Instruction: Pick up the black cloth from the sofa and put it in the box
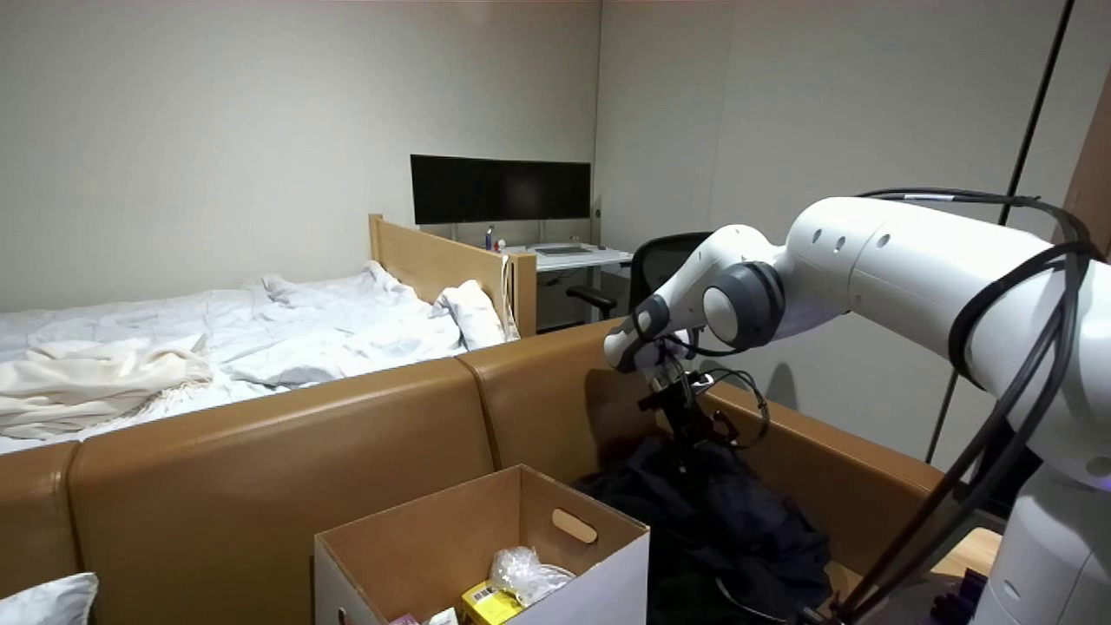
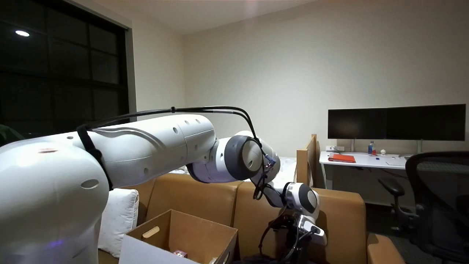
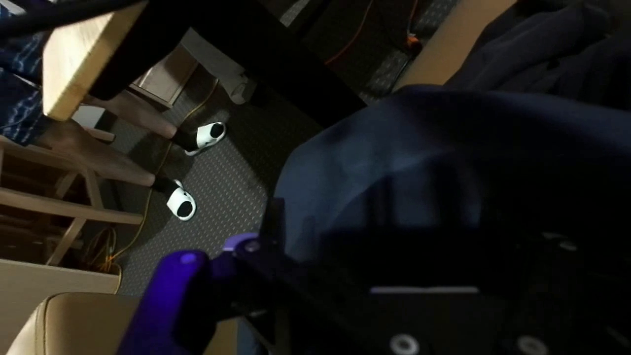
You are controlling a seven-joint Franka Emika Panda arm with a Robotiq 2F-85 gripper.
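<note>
The box [image 1: 451, 547] is cut off below in both exterior views; the wrist view blurs the black cloth [image 3: 355, 158].

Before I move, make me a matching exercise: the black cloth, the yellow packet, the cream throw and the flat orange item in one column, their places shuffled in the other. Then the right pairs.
Things
1. black cloth
2. yellow packet
3. cream throw
4. flat orange item

Places
A. on the white desk
B. on the sofa, beside the cardboard box
C. on the bed
D. inside the cardboard box

Right pairs: 1-B, 2-D, 3-C, 4-A
</note>
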